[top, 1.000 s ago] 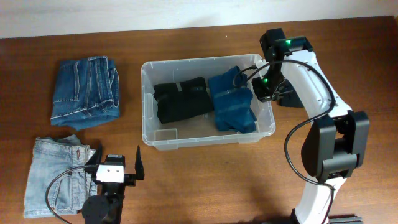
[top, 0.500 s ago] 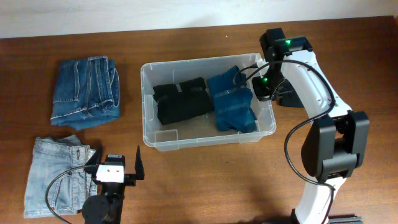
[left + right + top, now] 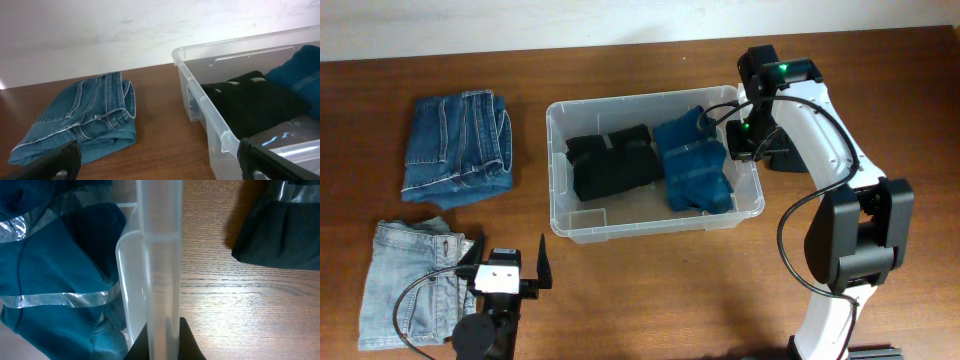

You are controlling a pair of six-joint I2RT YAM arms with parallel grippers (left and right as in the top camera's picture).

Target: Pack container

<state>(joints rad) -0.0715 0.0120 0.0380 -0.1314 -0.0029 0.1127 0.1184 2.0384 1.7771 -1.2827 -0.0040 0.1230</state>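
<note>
On the wooden table [image 3: 650,300], the right gripper [image 3: 750,150] pinches the right rim of the container [image 3: 650,228], which sits mid-table with folded clothes [image 3: 695,170] inside. Any tug should be slow and level. The left gripper [image 3: 507,262] rests wide open.

On the bench [image 3: 650,300], the container [image 3: 556,175] sits centrally, holding 2 bundles side by side: the left bundle [image 3: 612,163] and the right bundle [image 3: 695,170]. Left of it lie the rear jeans [image 3: 458,145] and, in front of them, the front jeans [image 3: 405,285]. The left end effector [image 3: 507,260] stands just right of the front jeans. The right end effector [image 3: 742,140] sits on the container's right wall.
</note>
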